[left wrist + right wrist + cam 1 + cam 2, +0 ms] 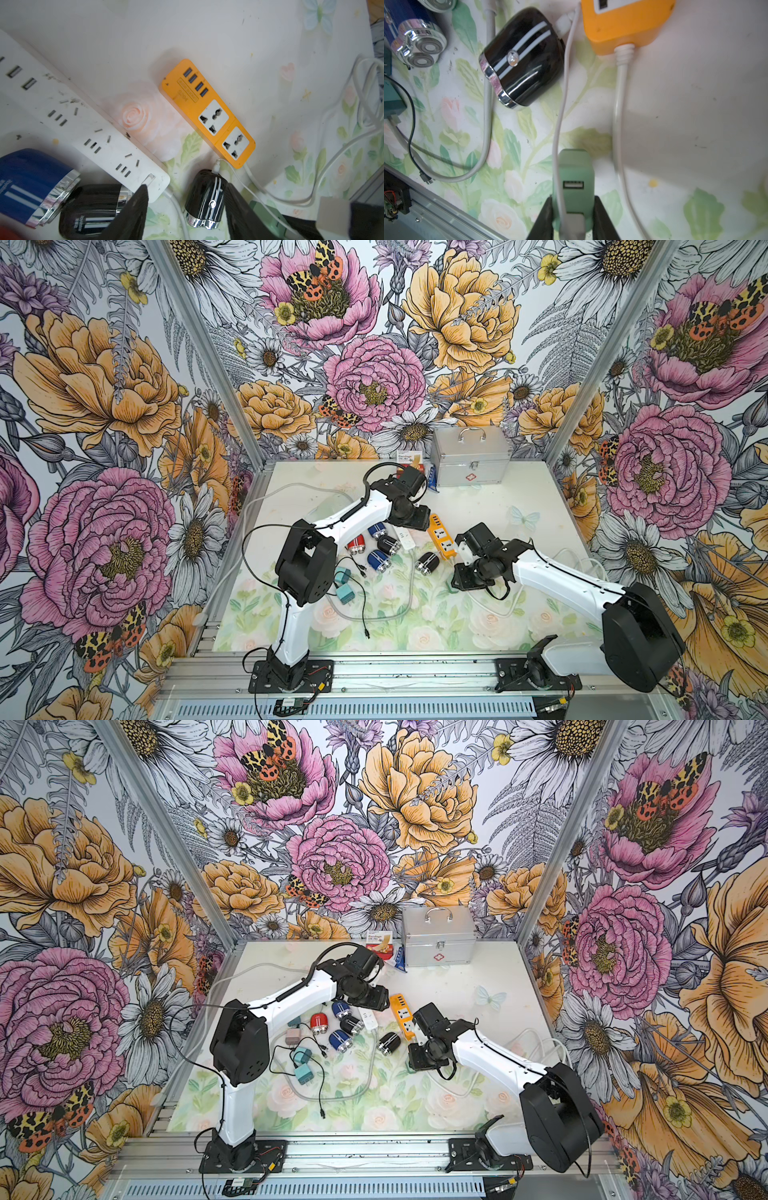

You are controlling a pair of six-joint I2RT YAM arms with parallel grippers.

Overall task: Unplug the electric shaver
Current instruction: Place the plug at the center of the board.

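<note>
Black shaver (204,197) — on table, beyond left fingers (135,209)

The table (519,489) fills the lower middle of both top views. At its back stands the case (469,464), the box (409,459) left of it. Mid-frame, left strip (405,538) and right strip (441,536) lie side by side. Four shavers (378,560) cluster left of them; one shaver (427,563) lies below, between them. Its cable (560,104) runs lower right to the adapter (577,166) in the right gripper (573,198). Lower left of the cluster lie spare adapters (344,591).
</note>
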